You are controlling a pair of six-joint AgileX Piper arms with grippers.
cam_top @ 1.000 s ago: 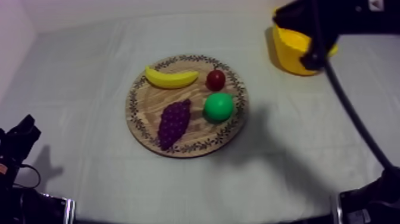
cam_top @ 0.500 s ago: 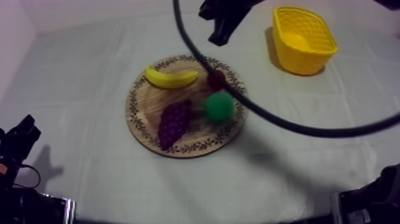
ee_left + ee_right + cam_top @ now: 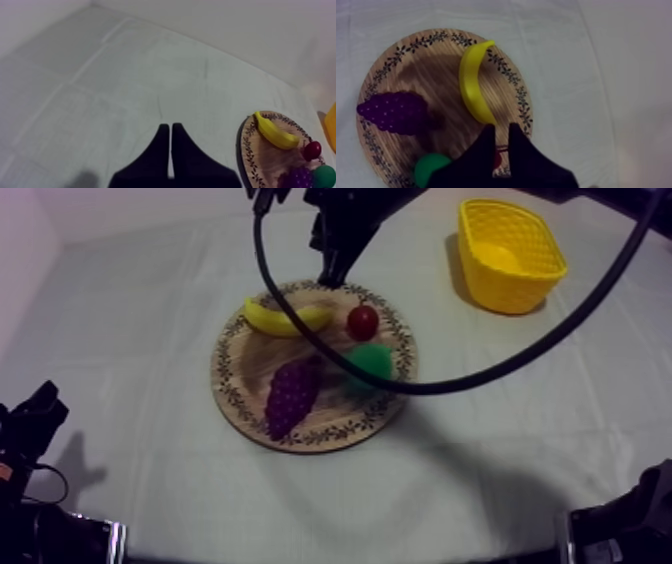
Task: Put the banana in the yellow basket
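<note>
Moved: right gripper point(image 3: 333, 276), a second ago over the yellow basket point(image 3: 510, 288), now at the far rim of the wooden board point(image 3: 240, 403), still high above the banana point(image 3: 288, 319)
Fingers: narrow wedge, only a slit between the tips, nothing held; in the right wrist view they hang beside one end of the banana, the small red fruit point(image 3: 362, 321) beneath them
Banana: unmoved, flat on the board, untouched, well apart from the basket
Grapes point(image 3: 292, 393), green fruit point(image 3: 372, 360): unmoved
Left gripper point(image 3: 170, 127): fingers together, empty, low over the cloth point(image 3: 130, 338)
Judgement: approach not yet complete; the fingers must part and descend astride the banana before any lift
</note>
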